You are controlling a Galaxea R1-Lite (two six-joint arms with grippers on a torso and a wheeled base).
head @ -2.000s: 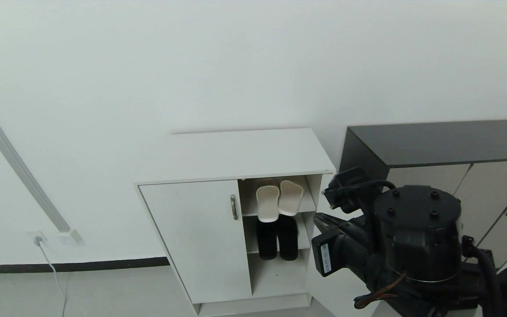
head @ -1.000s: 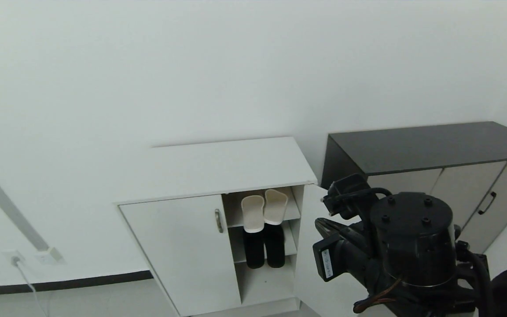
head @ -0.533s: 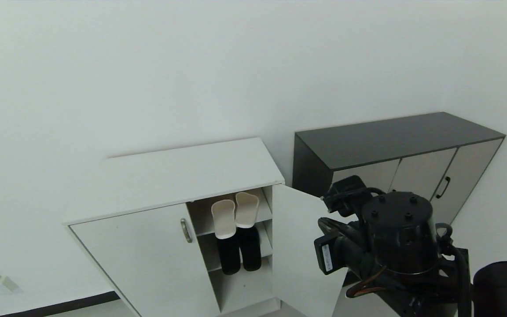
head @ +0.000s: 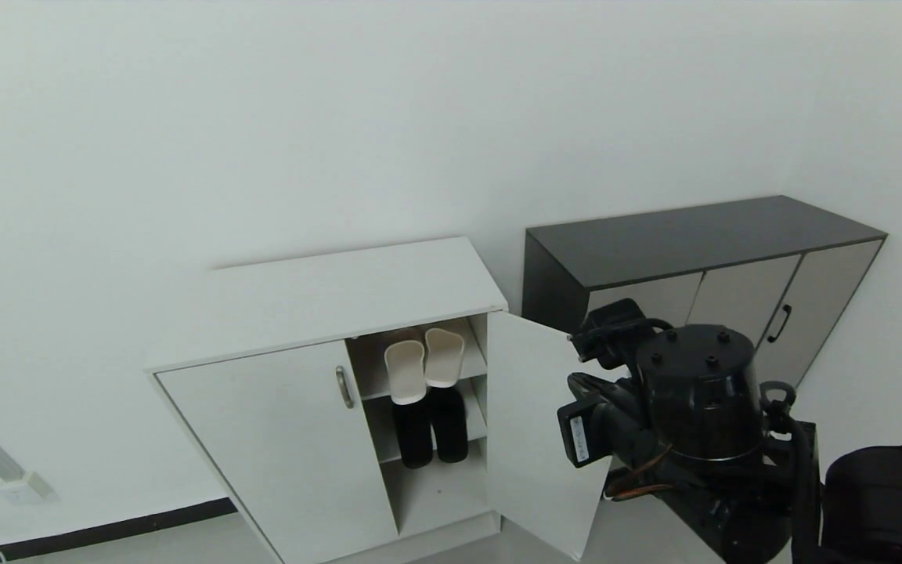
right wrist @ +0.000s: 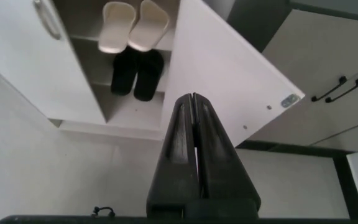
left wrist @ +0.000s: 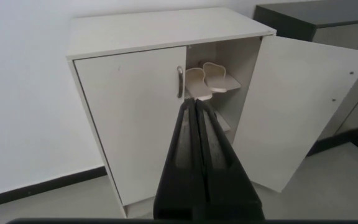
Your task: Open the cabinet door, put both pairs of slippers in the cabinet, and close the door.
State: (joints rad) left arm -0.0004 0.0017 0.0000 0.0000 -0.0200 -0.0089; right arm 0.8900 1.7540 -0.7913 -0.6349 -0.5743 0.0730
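Now, right gripper [right wrist: 193,97]: its fingers are pressing together on nothing, and it is hanging in front of the open door [right wrist: 229,74], apart from it.
Left gripper [left wrist: 195,104]: its fingers are likewise lying together with nothing between them. It is pointing at the cabinet [left wrist: 166,28] front, towards the closed door's handle [left wrist: 180,81] but short of it, as far as this angle is letting me judge.
Open door: it is standing wide on the cabinet's right side, with its inner face showing.
Beige slippers [head: 425,359]: they are lying side by side on the upper shelf, their ends sticking out over its edge.
Black slippers [head: 431,427]: they are lying side by side on the shelf below, directly under the beige pair.
Done: opening the door and putting in both pairs are looking finished.
Left: only the closing is waiting. I am judging that a gripper needs to get onto the door's outer face and push it shut.
Catch: a small metal plate is sitting at an inner corner of the open door.
Beyond: a dark-topped cabinet [head: 694,235] is standing just beside, to the right.
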